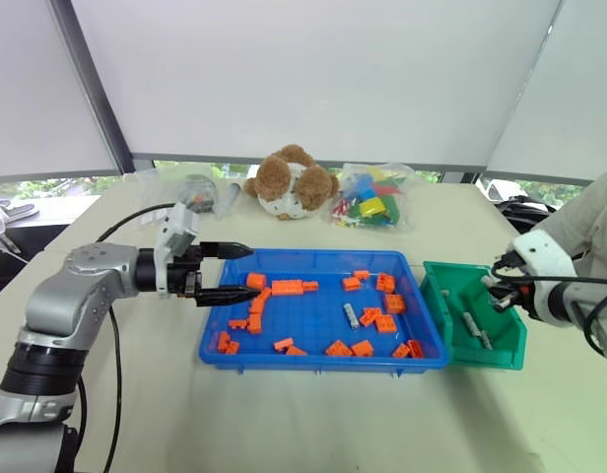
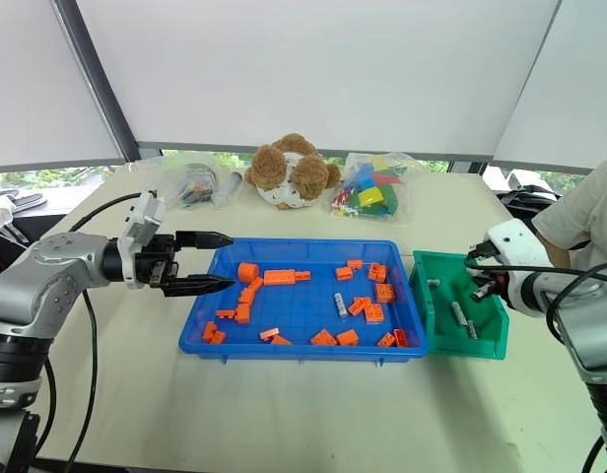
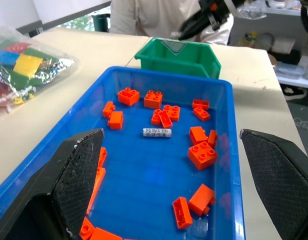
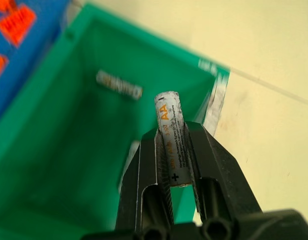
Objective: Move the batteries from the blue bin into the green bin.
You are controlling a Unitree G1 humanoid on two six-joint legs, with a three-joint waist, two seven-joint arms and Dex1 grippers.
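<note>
So my right gripper (image 4: 173, 150) is clamped on an AA battery (image 4: 171, 142), hanging over the green bin (image 1: 451, 320), which sits touching the right end of the blue bin (image 1: 318, 358). Three batteries (image 1: 469, 324) lie in the green bin. One more battery (image 1: 351, 315) lies in the blue bin among the orange bricks (image 1: 287, 288), a bit right of the middle. My left gripper (image 1: 235, 272) hangs at the blue bin's left end, fingers spread wide, nothing in them.
</note>
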